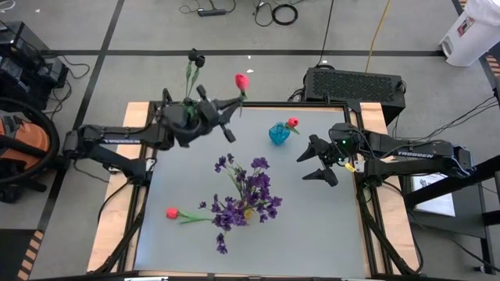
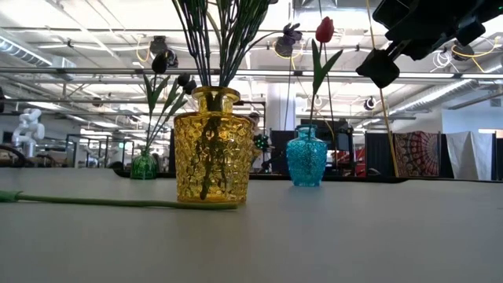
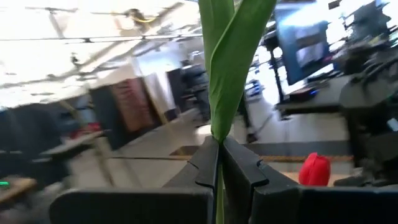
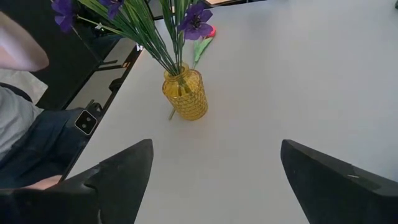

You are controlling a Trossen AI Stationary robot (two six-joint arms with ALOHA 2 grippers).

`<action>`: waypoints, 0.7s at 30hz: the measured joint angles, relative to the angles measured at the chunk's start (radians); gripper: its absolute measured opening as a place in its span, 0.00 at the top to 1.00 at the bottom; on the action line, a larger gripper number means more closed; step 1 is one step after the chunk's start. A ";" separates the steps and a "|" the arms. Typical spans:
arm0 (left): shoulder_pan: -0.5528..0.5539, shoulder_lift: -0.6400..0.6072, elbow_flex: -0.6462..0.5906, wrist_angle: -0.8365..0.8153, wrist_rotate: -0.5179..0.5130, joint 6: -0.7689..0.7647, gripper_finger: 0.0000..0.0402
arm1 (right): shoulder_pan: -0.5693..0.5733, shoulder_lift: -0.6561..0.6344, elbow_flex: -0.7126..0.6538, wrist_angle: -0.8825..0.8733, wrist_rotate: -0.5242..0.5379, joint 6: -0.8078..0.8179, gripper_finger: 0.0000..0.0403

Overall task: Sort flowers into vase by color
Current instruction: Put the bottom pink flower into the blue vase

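Observation:
My left gripper [image 1: 237,103] [image 3: 219,155] is up over the table's far left part, shut on a red tulip [image 1: 242,80]. Behind it a green vase [image 2: 144,165] holds black-headed blooms [image 1: 194,56]. To its right a blue vase [image 1: 278,133] [image 2: 306,157] holds another red tulip [image 1: 293,122] [image 2: 324,30]. A yellow vase [image 2: 206,145] [image 4: 185,93] at mid-table holds the purple sprays [image 1: 246,193]. A third red tulip [image 1: 173,212] [image 4: 208,34] lies flat left of it. My right gripper [image 1: 312,162] [image 4: 214,180] hovers open right of the blue vase. My left gripper pinches the tulip's green stem [image 3: 218,142] between its two fingers, just under the long leaves [image 3: 227,74]. The fingers come level from the table's left and lie across the stem. The flower is lifted clear and stands about upright, with leaves and red head above the fingers.
A black box [image 1: 353,84] sits beyond the far right corner. The table's wooden frame [image 1: 116,226] runs along both sides. Bare grey table top [image 1: 320,226] lies near and right of the yellow vase. What looks like a person's clothing [image 4: 31,143] shows past one edge.

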 joint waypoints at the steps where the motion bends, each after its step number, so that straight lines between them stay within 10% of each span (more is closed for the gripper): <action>1: 0.024 0.000 0.000 -0.004 0.052 -0.033 0.96 | 0.000 0.000 0.000 0.000 0.000 0.000 0.14; 11: 0.209 0.017 0.000 -0.010 0.467 -0.244 0.96 | 0.000 0.000 0.000 0.000 0.000 0.000 0.14; 21: 0.314 0.135 0.109 -0.140 0.568 -0.270 0.96 | 0.000 0.000 0.000 0.000 0.000 0.000 0.14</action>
